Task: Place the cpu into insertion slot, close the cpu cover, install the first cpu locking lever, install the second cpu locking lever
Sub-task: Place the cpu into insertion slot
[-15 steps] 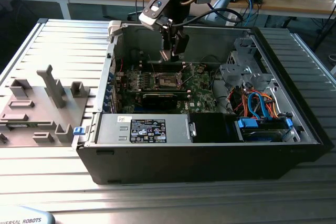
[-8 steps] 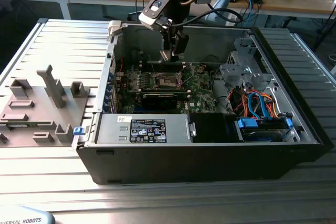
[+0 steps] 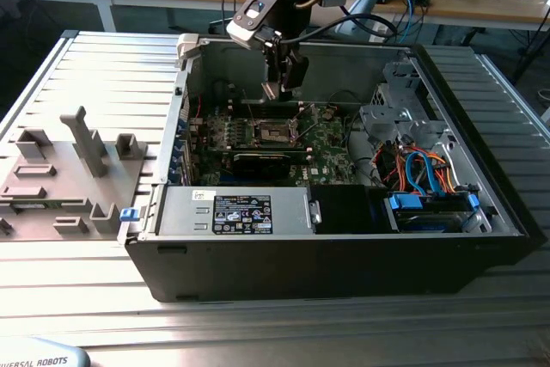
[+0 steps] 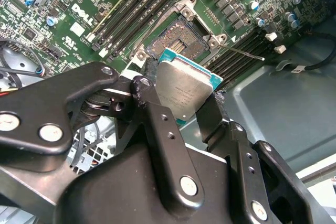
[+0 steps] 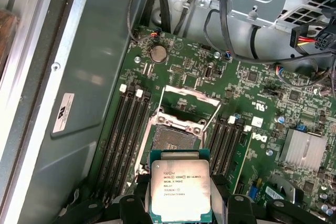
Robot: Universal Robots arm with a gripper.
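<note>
Black gripper [image 5: 180, 203], jaws pinching flat silver-grey square cpu [image 5: 180, 184], needs it level and corner-aligned above dark silver-rimmed insertion slot [image 5: 173, 139].

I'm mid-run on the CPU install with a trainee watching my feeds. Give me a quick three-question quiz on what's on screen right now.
1. True or false: the cpu is seated in the insertion slot.
2. What is the gripper doing?
A) hanging open over the memory slots
B) shut on the cpu, gripping it by its edges
C) shut on nothing
3. Fill in: the cpu cover stands ____, leaving the slot's contacts exposed.

Key
1. False: the slot is bare, and the cpu is held clear of it.
2. B
3. open
</note>
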